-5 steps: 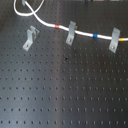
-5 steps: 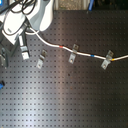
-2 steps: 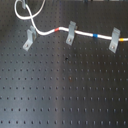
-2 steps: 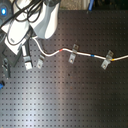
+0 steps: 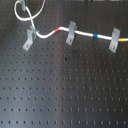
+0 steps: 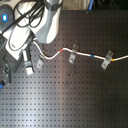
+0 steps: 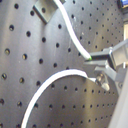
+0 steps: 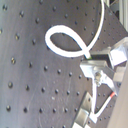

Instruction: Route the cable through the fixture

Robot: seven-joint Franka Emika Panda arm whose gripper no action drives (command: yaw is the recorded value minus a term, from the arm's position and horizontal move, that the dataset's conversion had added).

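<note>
The white cable [image 5: 50,34] runs from a loop at the first exterior view's upper left, past the left grey clip [image 5: 28,39], through the middle clip [image 5: 71,32] and on to the right clip [image 5: 115,40]. Its red band [image 5: 61,30] lies just left of the middle clip and its blue band [image 5: 95,36] between the middle and right clips. My gripper [image 6: 28,60] hangs beside the left clip [image 6: 36,64]. In both wrist views the fingers are closed on the cable [image 7: 65,75], which curls into a loop [image 8: 62,42] in front of the gripper [image 8: 95,70].
The black perforated breadboard [image 5: 65,90] covers the whole work surface. The arm's white body and dark hoses [image 6: 35,20] fill the second exterior view's upper left. A dark device with a blue light [image 6: 5,17] stands at that edge.
My gripper has shifted the held cable end near the left clip, and the slack has curled into a tighter loop. The clips and the cable at the middle and right clips have not moved.
</note>
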